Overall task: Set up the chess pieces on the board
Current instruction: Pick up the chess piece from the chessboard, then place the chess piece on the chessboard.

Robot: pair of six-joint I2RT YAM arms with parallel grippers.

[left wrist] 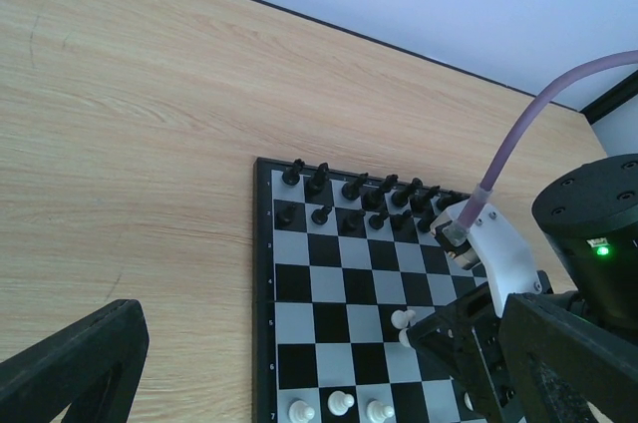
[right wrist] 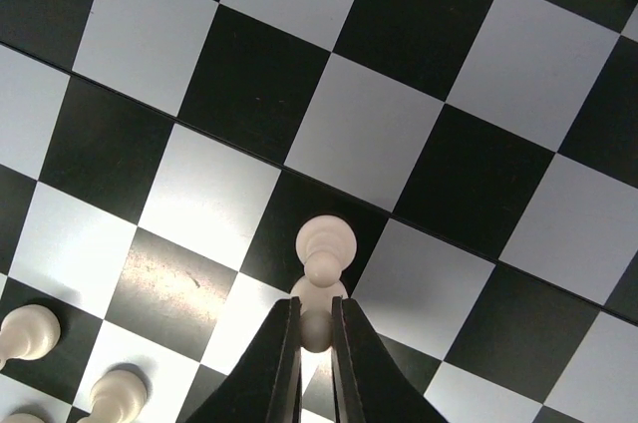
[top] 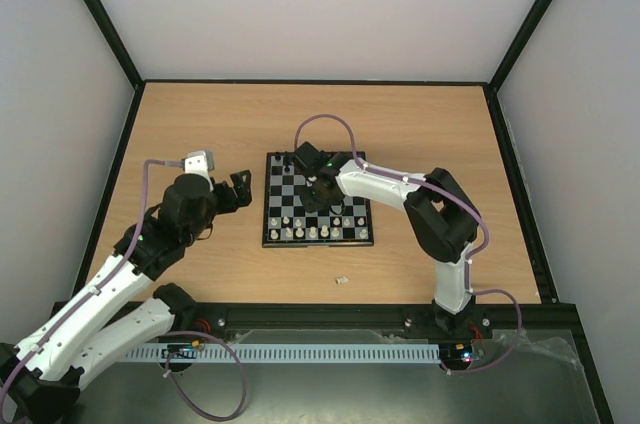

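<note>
Top view, board: the chessboard [top: 317,200] lies mid-frame on the wooden table [top: 200,124].
Top view, black side: black pieces [top: 290,161] stand along the board's upper edge; they are too small to count.
Top view, white side: white pieces [top: 313,232] line the two lowest rows, with some gaps visible.
Top view, stray: one small pale piece [top: 341,280] lies on the table below the board, off the squares.
Top view, left pincer [top: 238,190]: spread wide and empty, just left of the board.
Top view, right pincer [top: 322,190]: over the middle of the board.
Left wrist view, black side: two rows of black pieces [left wrist: 359,202] look filled at the board's upper edge.
Left wrist view, pawn: a white pawn [left wrist: 402,320] stands mid-board against the right pincer's tip.
Right wrist view, right pincer [right wrist: 316,309]: closed tight on the white pawn [right wrist: 325,241], gripping its head over a dark square at lower centre.
Right wrist view, neighbours: more white pieces [right wrist: 28,331] stand at lower left.
Progress: black looks done, while white is part-filled; the held pawn and the stray piece need placing.
</note>
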